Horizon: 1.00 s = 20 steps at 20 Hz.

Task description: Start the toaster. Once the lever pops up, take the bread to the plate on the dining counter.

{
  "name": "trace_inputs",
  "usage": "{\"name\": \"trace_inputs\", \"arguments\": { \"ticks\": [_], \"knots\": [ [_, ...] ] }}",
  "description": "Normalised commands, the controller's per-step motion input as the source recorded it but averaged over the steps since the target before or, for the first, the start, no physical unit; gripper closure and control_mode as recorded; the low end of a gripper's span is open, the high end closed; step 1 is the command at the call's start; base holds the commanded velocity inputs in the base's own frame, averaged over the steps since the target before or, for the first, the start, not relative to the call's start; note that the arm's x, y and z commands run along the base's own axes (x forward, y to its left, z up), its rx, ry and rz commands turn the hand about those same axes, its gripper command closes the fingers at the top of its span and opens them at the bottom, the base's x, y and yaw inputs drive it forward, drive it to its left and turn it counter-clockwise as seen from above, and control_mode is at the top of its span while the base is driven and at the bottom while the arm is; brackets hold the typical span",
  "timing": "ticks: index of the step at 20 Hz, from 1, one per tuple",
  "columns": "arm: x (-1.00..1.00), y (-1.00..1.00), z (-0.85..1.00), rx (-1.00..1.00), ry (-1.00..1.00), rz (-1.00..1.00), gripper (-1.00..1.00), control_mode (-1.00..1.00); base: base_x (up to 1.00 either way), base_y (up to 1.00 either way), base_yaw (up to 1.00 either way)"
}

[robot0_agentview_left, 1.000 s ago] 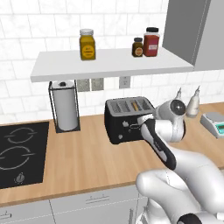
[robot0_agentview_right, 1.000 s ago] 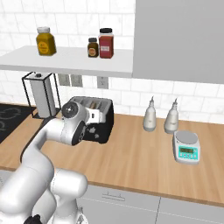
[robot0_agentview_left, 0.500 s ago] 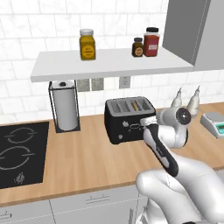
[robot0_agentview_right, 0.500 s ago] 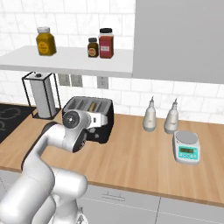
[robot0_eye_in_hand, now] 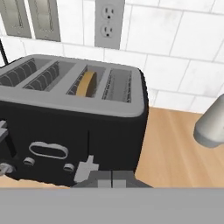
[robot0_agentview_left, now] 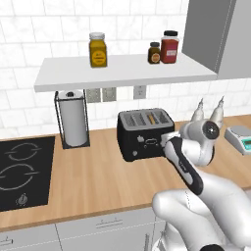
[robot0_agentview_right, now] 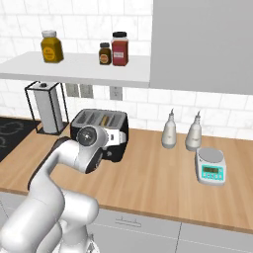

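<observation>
While pressed together, fingers: gripper at bottom centre of the hand view, holding nothing, against the toaster's front.
Toaster: black, boxy, grey four-slot top, mid-frame on the wood counter; long axis runs left to right, controls facing the camera.
Bread: tan slice upright in the third slot, edge-on, upper centre.

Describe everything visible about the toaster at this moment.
The toaster is a black, boxy appliance with rounded corners and a grey top holding four slots. The bread stands upright in the third slot from the left in the hand view; the other slots look empty. Its front carries small pale knobs and an oval control. It stands upright on the wood counter below the wall outlet. The shut gripper sits low against its front by a pale lever.
</observation>
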Motion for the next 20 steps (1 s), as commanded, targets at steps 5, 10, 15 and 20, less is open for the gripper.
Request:
{"name": "trace_inputs", "arguments": {
  "ticks": [5, 10, 15, 20],
  "knots": [
    [0.0, 0.0, -0.07, 0.0, 0.14, 0.0, 1.0, -1.0, 0.0, 0.0, 0.0],
    [0.0, 0.0, -0.01, 0.0, 0.07, 0.0, 1.0, -1.0, 0.0, 0.0, 0.0],
    [0.0, 0.0, 0.0, 0.0, 0.0, 0.0, 1.0, -1.0, 0.0, 0.0, 0.0],
    [0.0, -0.12, 0.0, 0.0, 0.0, 0.0, 1.0, -1.0, 0.0, 0.0, 0.0]
  ]
}}
